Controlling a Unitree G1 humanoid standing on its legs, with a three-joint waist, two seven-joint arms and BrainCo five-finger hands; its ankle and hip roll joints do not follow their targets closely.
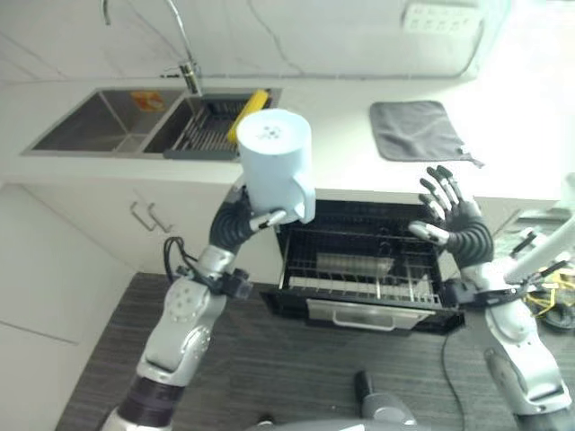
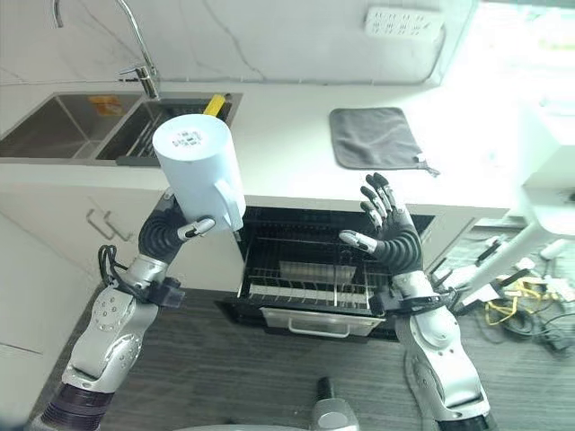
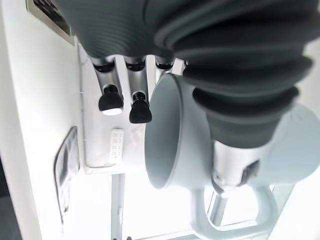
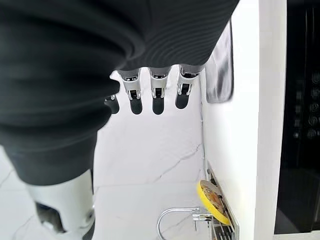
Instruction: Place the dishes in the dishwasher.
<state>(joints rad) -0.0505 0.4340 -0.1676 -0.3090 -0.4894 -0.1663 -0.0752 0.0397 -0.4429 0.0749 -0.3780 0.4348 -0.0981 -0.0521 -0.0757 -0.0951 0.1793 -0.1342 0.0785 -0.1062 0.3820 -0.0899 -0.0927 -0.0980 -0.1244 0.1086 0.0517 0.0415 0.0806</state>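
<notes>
A pale blue mug [image 1: 276,162] is held up in the air, bottom toward the camera, above the left front of the open dishwasher [image 1: 364,260]. My left hand [image 1: 249,218] is shut on it from below, thumb at the handle; the mug [image 3: 170,135] shows beside the fingers [image 3: 111,97] in the left wrist view. My right hand [image 1: 454,215] hovers open over the right side of the pulled-out wire rack [image 1: 359,278], fingers spread and empty. A yellow dish [image 1: 247,112] stands in the drying rack in the sink [image 1: 211,126].
A grey cloth [image 1: 415,128] lies on the white counter [image 1: 341,135] behind the dishwasher. The tap [image 1: 184,54] rises behind the double sink. White cabinet doors [image 1: 108,215] stand to the left of the dishwasher. A glass dish [image 1: 355,264] lies in the rack.
</notes>
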